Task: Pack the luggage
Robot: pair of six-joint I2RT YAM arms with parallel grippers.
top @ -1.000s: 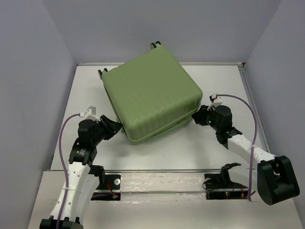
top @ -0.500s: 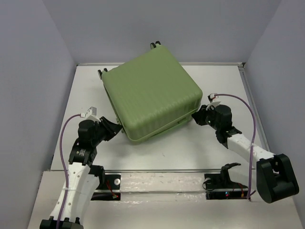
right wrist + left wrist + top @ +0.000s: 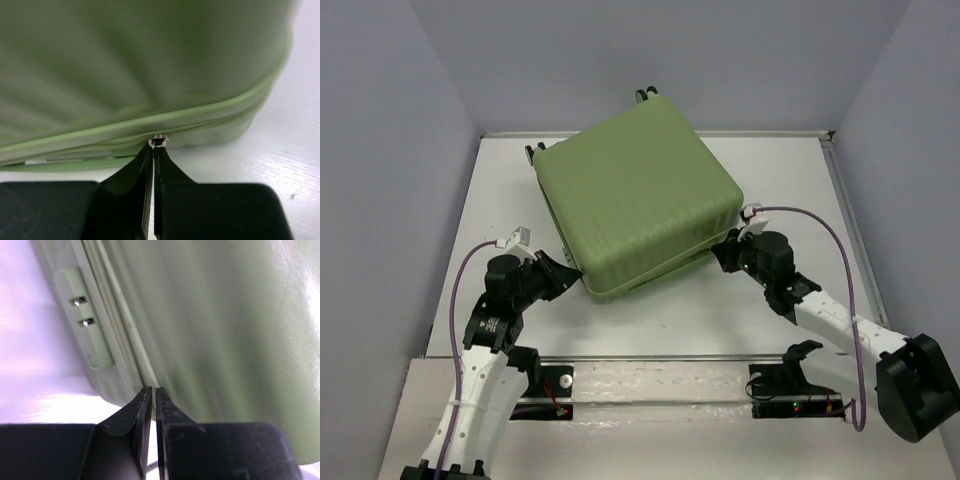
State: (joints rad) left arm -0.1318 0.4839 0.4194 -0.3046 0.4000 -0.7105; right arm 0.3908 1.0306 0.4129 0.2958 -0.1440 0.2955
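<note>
The luggage (image 3: 635, 200) is a large light-green ribbed suitcase lying flat and closed, turned at an angle on the table. My left gripper (image 3: 572, 272) is at its near-left corner. In the left wrist view the left gripper (image 3: 153, 389) has its jaws almost together, tips against the zipper seam (image 3: 112, 315) of the shell (image 3: 225, 330), and nothing shows between them. My right gripper (image 3: 722, 250) is at the near-right side. In the right wrist view the right gripper (image 3: 154, 146) is shut on the small metal zipper pull (image 3: 160, 140) under the lid's edge (image 3: 125, 65).
The white table (image 3: 720, 310) has tall walls on the left, right and far sides. A metal rail (image 3: 660, 357) runs along the near edge ahead of the arm bases. Black wheels (image 3: 645, 94) stick out at the suitcase's far end. A plate with two slots (image 3: 82, 315) sits beside the seam.
Both grippers have closed. The right gripper has slid left along the suitcase's near-right side onto the zipper pull. The left gripper has shifted slightly nearer the corner.
</note>
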